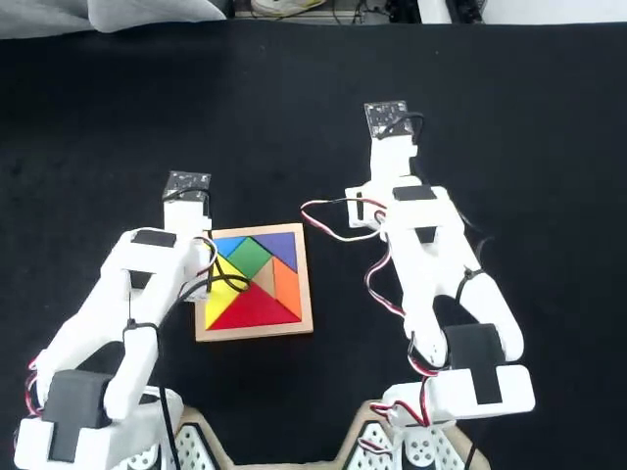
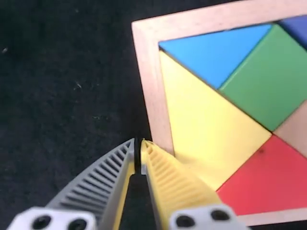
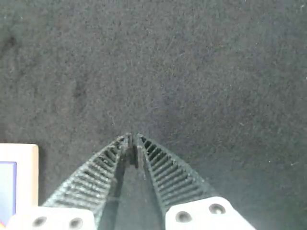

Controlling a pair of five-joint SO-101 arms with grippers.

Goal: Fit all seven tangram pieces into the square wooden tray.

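My left claw (image 2: 139, 144) is closed, its two ribbed plastic fingers, one grey and one yellow, meeting tip to tip right at the outer edge of the tray (image 2: 151, 86); my right claw (image 3: 130, 141) is closed as well, dark ribbed fingers pressed together above bare cloth, with a corner of the tray nearby. The tray is a square of pale, smooth wood with a flat raised rim; in the high view it lies a little left of centre in the lower half, between my two arms. Inside it the flat painted pieces sit edge to edge: a large yellow triangle (image 2: 206, 139), a large red triangle (image 2: 268, 184), a blue triangle (image 2: 216, 52), a green square (image 2: 268, 86), an indigo triangle (image 1: 279, 243), an orange piece (image 1: 286, 286) and a small tan triangle (image 1: 263, 282) near the middle; their faces are matte, their edges straight, with thin seams between them. My left arm (image 1: 108, 313) covers part of the tray's left side from above. The desk (image 1: 490, 117) wears a black felt-like cloth, faintly fuzzy and flecked with pale lint; both arms are hard white plastic with black blocks at the joints, and thin red, white and black wires (image 1: 328, 220) loop beside my right arm (image 1: 431, 264). Beyond the cloth, along the top edge of the high view, a crumpled grey fabric (image 1: 147, 12) lies at the upper left, with a pale strip and some cables to its right.
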